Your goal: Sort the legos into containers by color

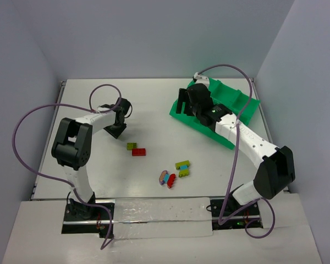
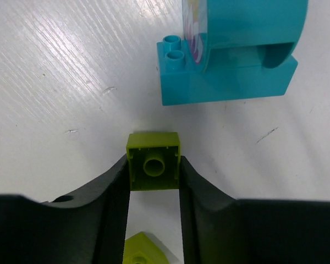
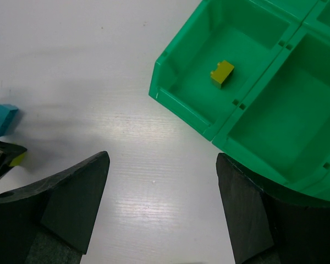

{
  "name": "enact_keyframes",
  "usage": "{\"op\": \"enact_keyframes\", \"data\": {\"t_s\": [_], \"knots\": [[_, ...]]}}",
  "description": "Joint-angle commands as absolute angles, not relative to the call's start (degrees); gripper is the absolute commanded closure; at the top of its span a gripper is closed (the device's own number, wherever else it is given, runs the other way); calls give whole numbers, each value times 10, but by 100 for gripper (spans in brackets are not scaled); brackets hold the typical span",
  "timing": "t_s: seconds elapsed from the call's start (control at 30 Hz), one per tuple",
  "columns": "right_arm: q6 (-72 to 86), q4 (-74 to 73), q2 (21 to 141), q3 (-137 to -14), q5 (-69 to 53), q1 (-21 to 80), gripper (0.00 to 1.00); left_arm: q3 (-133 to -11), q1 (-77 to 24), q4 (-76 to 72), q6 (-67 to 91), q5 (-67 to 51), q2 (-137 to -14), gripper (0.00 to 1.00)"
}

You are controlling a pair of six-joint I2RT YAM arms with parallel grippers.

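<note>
My left gripper [image 2: 153,171] is shut on an olive-yellow lego [image 2: 153,160], its hollow underside facing the camera. In the top view this gripper [image 1: 116,130] is at the table's left. A big cyan piece [image 2: 225,60] lies just ahead of it, and another olive lego [image 2: 143,250] lies below the jaws. My right gripper [image 3: 162,159] is open and empty over bare table beside the near corner of the green tray [image 3: 181,107]; it also shows in the top view [image 1: 182,103]. One olive lego [image 3: 222,72] lies in the tray's nearest compartment.
Loose legos lie mid-table: olive [image 1: 131,146] next to red [image 1: 138,152], olive [image 1: 182,164], cyan with olive [image 1: 183,172], pinkish-purple [image 1: 163,176] and red [image 1: 171,180]. The tray [image 1: 239,99] stands at the back right. Grey walls enclose the table.
</note>
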State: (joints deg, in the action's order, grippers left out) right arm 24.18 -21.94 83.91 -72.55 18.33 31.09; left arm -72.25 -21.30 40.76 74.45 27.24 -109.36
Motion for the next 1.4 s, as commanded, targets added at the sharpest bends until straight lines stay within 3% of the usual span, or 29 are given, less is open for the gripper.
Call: {"op": "enact_keyframes", "data": {"t_s": [0.0,0.1,0.33,0.47,0.83,1.07,1.27,1.3,1.37], "knots": [[244,-210,808,-715,190,310,14,-736,-224,392,728,281,-1084,67],[248,-213,803,-711,190,310,14,-757,-245,406,677,297,-1070,78],[250,-231,741,-685,231,309,14,-869,-328,392,503,278,-1061,80],[245,-259,666,-657,289,304,14,-935,-353,299,414,123,-1069,83],[259,-324,435,-565,342,281,14,-1269,-404,299,384,8,-1293,84],[222,-351,380,-577,409,281,14,-1354,-405,231,405,-2,-1368,82],[245,-375,359,-586,384,282,14,-1389,-402,205,410,46,-1424,72],[245,-376,357,-585,381,281,14,-1390,-402,203,411,45,-1428,65],[248,-380,357,-583,377,281,14,-1391,-402,201,410,41,-1433,39]]}}
